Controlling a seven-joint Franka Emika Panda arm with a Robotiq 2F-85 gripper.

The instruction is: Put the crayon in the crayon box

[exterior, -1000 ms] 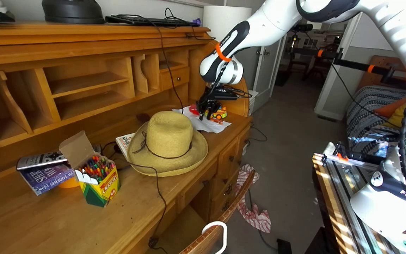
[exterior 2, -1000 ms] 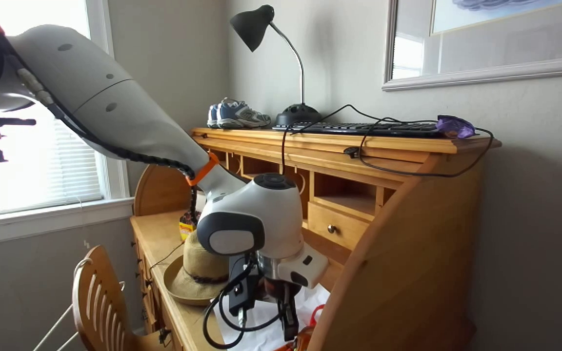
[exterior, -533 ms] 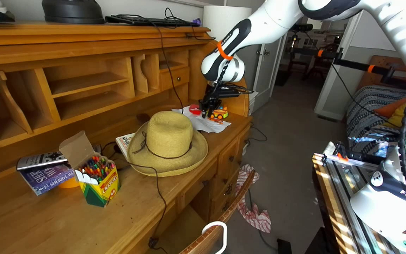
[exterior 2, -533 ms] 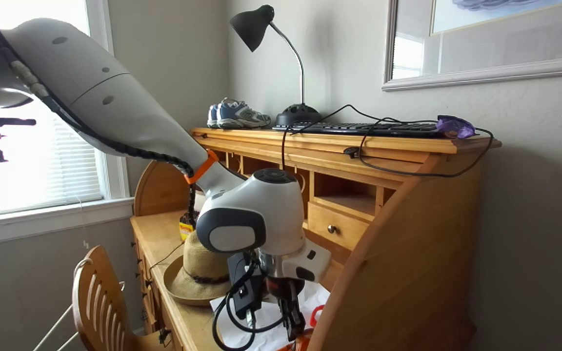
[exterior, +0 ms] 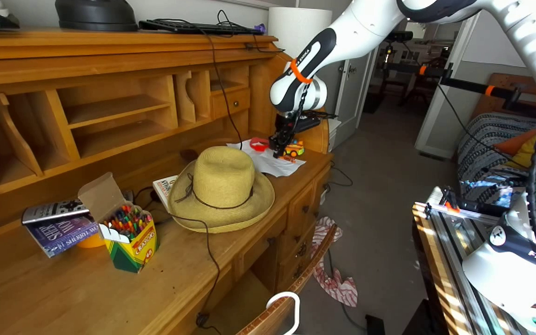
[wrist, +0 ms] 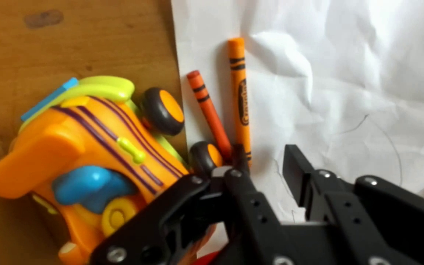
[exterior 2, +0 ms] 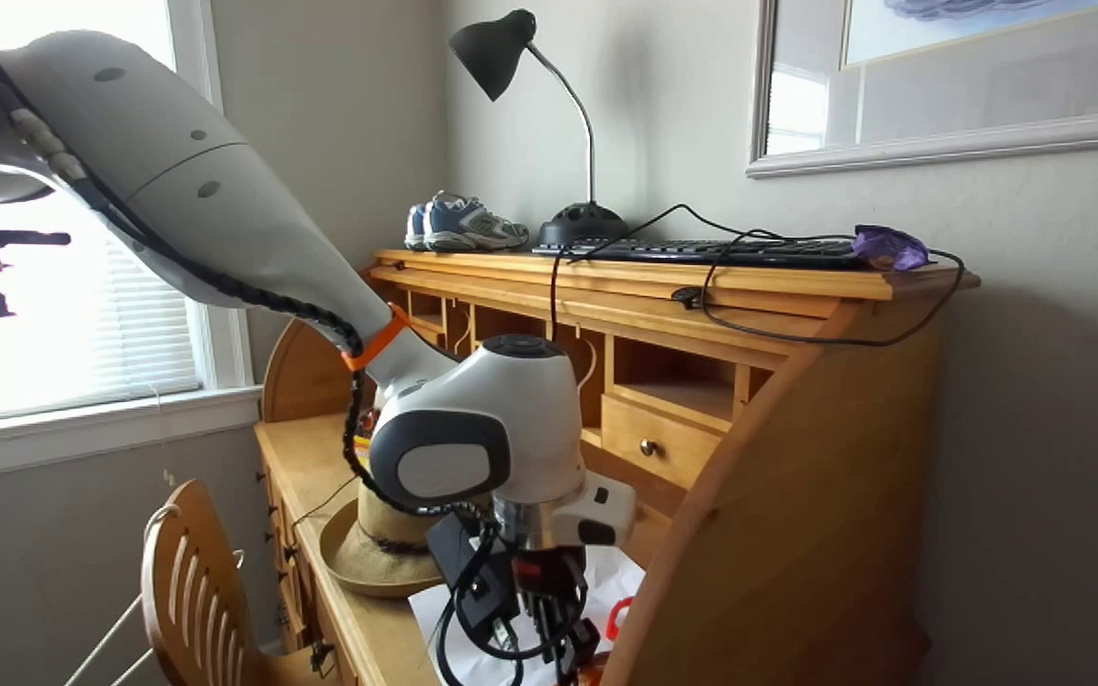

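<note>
An orange crayon [wrist: 239,92] and a shorter red-orange crayon [wrist: 212,114] lie side by side on white paper [wrist: 307,88] in the wrist view. My gripper [wrist: 266,154] is open and empty. Its left finger covers part of the orange crayon's lower end; the right finger is over bare paper. In an exterior view the gripper [exterior: 276,151] hangs low over the paper at the desk's far end. The green-and-yellow crayon box [exterior: 137,253] stands open, full of crayons, at the near end of the desk. The arm mostly hides it in an exterior view [exterior 2: 361,448].
An orange toy car [wrist: 101,147] sits against the crayons' left side. A red ring-like object [exterior: 259,144] lies behind the gripper. A straw hat [exterior: 224,181] stands between paper and crayon box. The desk's curved side panel [exterior 2: 778,495] rises close to the gripper.
In an exterior view the gripper has moved a little right and down, and the hand has turned. The crayon box and hat have not moved; the toy car has shifted slightly right.
</note>
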